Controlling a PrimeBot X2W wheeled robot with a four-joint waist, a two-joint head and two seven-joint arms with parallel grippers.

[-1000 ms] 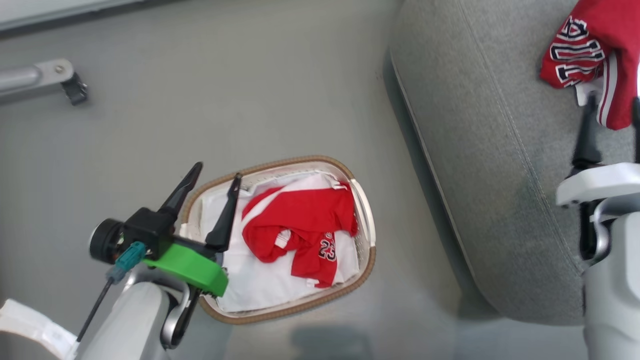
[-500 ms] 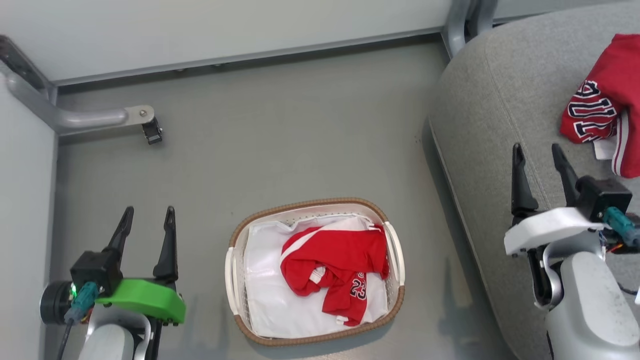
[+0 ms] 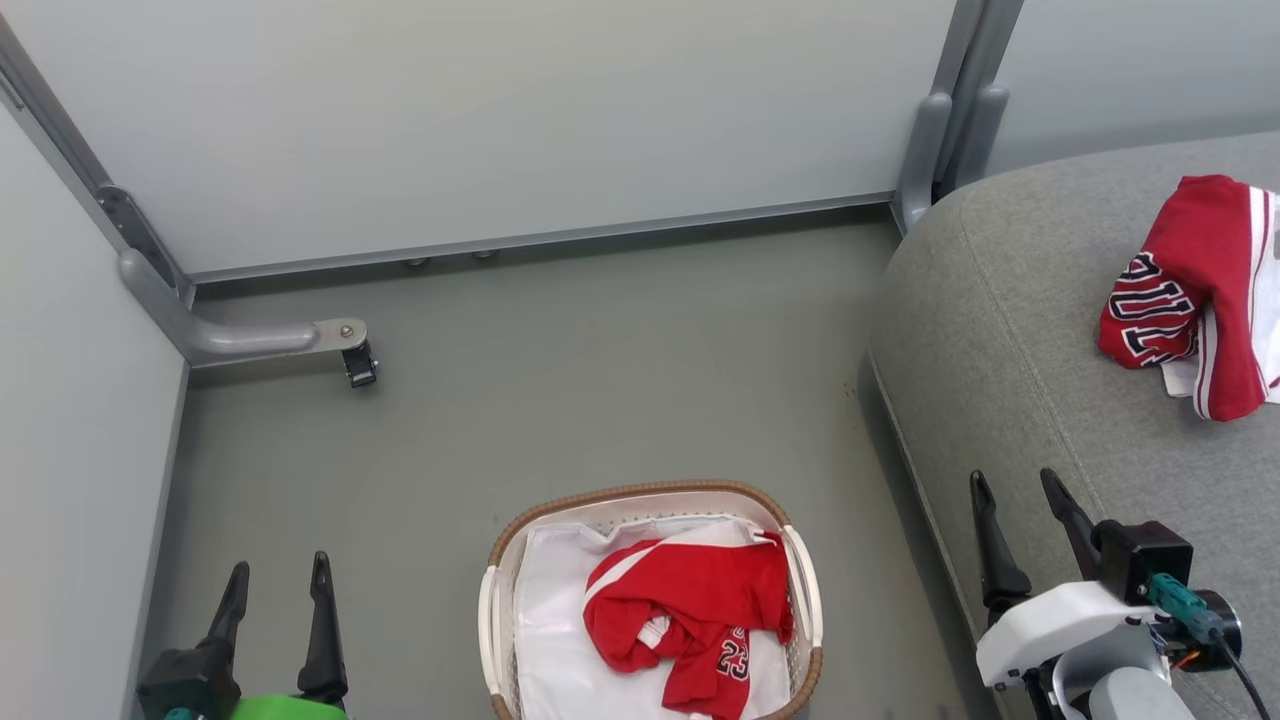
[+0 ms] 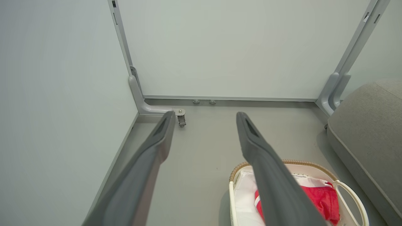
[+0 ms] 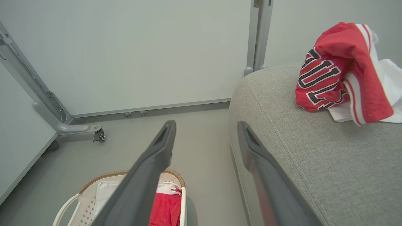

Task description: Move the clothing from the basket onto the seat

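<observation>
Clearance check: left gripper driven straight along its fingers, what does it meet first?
Left gripper likely meets bare floor near the wall panel; the basket sits off that line. Depth unclear.

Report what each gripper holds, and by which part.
Nothing is held: the left gripper and right gripper both stand open and empty.

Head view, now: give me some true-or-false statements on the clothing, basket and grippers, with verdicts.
1. The lettered red garment lies on the seat. True.
2. The basket is empty. False: the red garment numbered 23 lies in it, on a white sheet.
3. The left gripper is shut on cloth. False: it is open and holds nothing.
4. The right gripper is open and holds nothing. True.
5. The basket stands on the seat. False: it stands on the floor beside it.
</observation>
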